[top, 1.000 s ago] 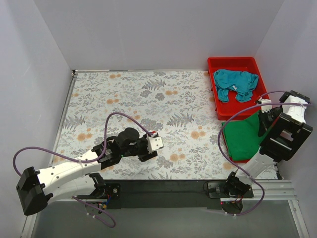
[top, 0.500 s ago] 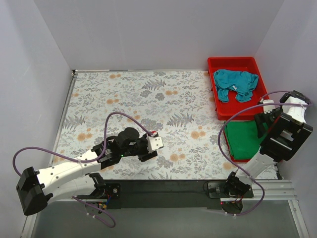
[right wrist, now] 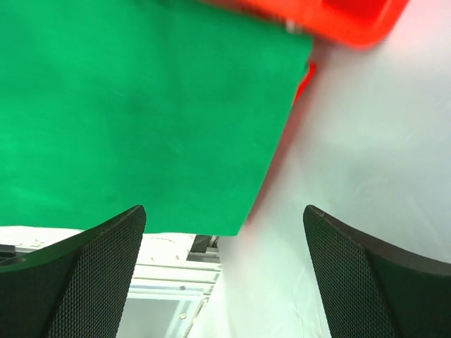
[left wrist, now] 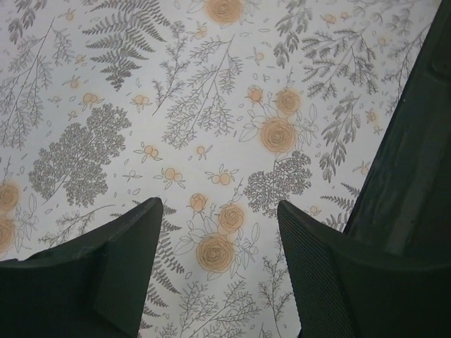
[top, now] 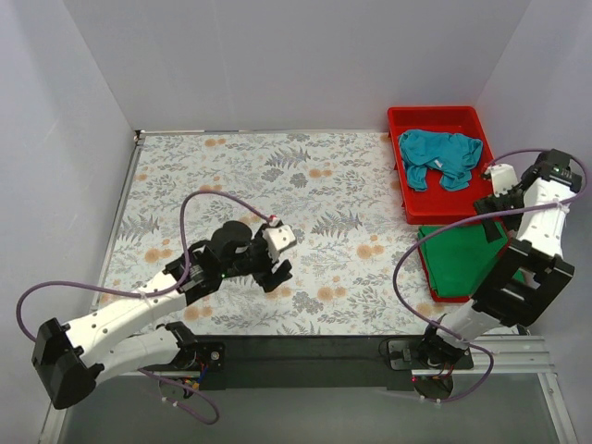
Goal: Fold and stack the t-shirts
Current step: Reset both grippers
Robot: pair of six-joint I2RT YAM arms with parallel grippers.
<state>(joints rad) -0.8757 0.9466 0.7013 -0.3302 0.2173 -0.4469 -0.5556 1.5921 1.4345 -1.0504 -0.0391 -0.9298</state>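
The bright green t-shirt lies folded flat at the right of the table, in front of the red tub. In the right wrist view the green t-shirt fills the upper left. The teal blue t-shirt sits crumpled inside the tub. My right gripper hangs open above the green shirt's far right corner, and its jaws stand wide apart with nothing between them. My left gripper is open over the bare flowered tablecloth at the middle front, holding nothing.
A red rim shows under the green shirt's left and front edges. The tub's corner appears at the top of the right wrist view. White walls close in the table, with the right wall right beside the right gripper.
The right gripper opened and let go of the green shirt, which settled flat, then rose and drew back toward the tub. The left gripper opened wider and shifted slightly away from the front edge.
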